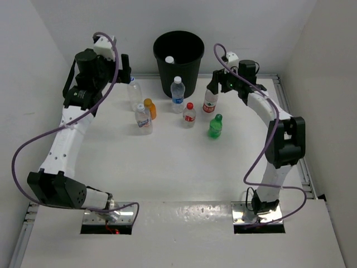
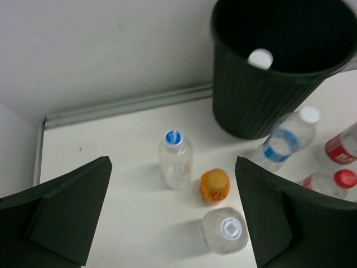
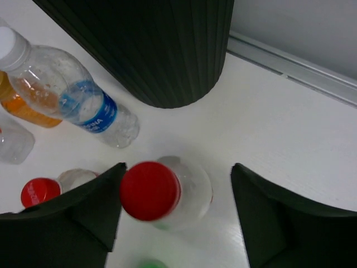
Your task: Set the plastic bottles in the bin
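Jaws at right stand apart astride a bottle (image 3: pixel 167 192) at the bin's (image 3: pixel 162 50) five o'clock, ready to clamp; left jaws gape.

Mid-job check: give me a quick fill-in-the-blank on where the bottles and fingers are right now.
Inside the bin shows one ___ cap.
The right fingers stand either side of a bottle with a ___ cap.
The left fingers, wide open, hold ___.
Bottles standing on the table: ___.
Missing: white; red; nothing; seven.
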Motion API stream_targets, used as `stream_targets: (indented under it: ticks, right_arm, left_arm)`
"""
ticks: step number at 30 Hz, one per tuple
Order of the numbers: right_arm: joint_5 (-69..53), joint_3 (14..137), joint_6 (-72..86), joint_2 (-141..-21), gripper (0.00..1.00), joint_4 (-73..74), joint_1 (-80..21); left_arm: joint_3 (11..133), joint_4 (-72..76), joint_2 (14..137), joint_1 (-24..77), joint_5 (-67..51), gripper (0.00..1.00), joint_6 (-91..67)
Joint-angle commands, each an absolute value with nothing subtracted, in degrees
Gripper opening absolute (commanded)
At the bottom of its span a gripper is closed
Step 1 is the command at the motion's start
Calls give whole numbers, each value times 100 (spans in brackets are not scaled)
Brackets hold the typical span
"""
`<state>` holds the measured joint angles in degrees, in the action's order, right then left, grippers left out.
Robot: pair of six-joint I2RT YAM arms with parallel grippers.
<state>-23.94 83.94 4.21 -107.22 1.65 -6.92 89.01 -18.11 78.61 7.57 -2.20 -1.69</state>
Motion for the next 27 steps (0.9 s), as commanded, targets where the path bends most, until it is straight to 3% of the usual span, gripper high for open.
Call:
stream_targets:
  ticks: [1, 2, 4, 5, 8, 14, 19, 27]
  right_arm:
    - [-2373, 8666, 571, -10960, 70, -421, -852]
    - [-2390, 8753, 536, -11012, 58, -413, -853]
    - [-2434, 8780, 510, -11101, 46, -396, -888]
    - [-2469, 8780, 501, -11101, 31, -387, -888]
    - [-2478, 8719, 501, -10926, 16, -439, -861]
    - [-2566, 8771, 852, -10038, 6, -668, -721]
    - [-2680, 9718, 1685, -9589, 5, -1150, -720]
    - [-2198, 11380, 1908, -10552, 5, -2030, -1239]
  left_arm:
    - [8781, -1933, 7409, 379, -334, 100, -492]
    - [8728, -1934, 7409, 308, -386, 100, -492]
    - [8552, -2013, 7356, 115, -448, 100, -492]
    - [8482, -2065, 7356, 53, -448, 100, -492]
    - [8148, -2065, 7234, -158, -571, 100, -544]
    - [7296, -2065, 6954, -474, -1317, 100, -134]
    - [6515, -2126, 6575, -711, -2405, 99, 482]
    - [6021, -2513, 6390, -476, -3375, 99, 1335]
